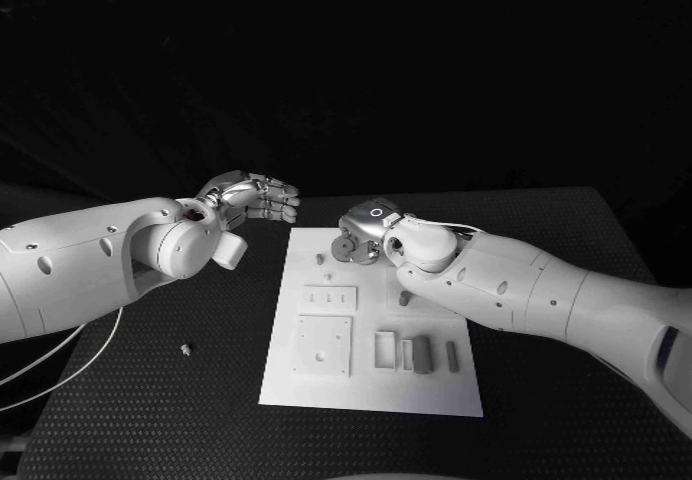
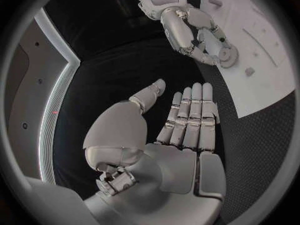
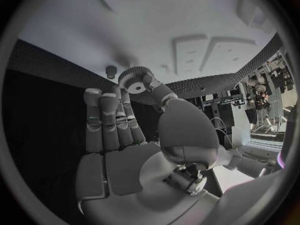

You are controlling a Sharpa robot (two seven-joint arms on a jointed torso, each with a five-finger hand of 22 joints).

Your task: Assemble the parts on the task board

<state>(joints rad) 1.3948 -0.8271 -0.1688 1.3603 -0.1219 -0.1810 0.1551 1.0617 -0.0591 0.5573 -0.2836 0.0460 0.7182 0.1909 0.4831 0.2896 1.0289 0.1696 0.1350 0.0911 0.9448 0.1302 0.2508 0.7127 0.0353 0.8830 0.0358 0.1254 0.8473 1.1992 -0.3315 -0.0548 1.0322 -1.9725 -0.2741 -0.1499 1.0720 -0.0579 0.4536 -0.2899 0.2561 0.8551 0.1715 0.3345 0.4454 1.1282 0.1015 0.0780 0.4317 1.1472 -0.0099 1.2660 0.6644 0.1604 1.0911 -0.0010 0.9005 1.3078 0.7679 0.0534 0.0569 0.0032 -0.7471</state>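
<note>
The white task board (image 1: 368, 385) lies in the middle of the black table. My right hand (image 1: 378, 230) hovers over the board's far end and pinches a small toothed gear (image 1: 346, 249) between thumb and finger. The right wrist view shows the gear (image 3: 135, 80) at the fingertips, above the board (image 3: 162, 25) and close to a short peg (image 3: 111, 71). That peg (image 1: 320, 259) stands on the board just beside the gear. My left hand (image 1: 254, 198) hangs off the board's far left corner; in its wrist view the fingers (image 2: 190, 117) are straight and hold nothing.
Two raised square plates (image 1: 329, 298) (image 1: 323, 345) sit on the board's left half, and several small upright pieces (image 1: 420, 353) stand near its right side. A tiny loose piece (image 1: 186, 349) lies on the table left of the board. A white cable (image 1: 58, 362) loops at the left edge.
</note>
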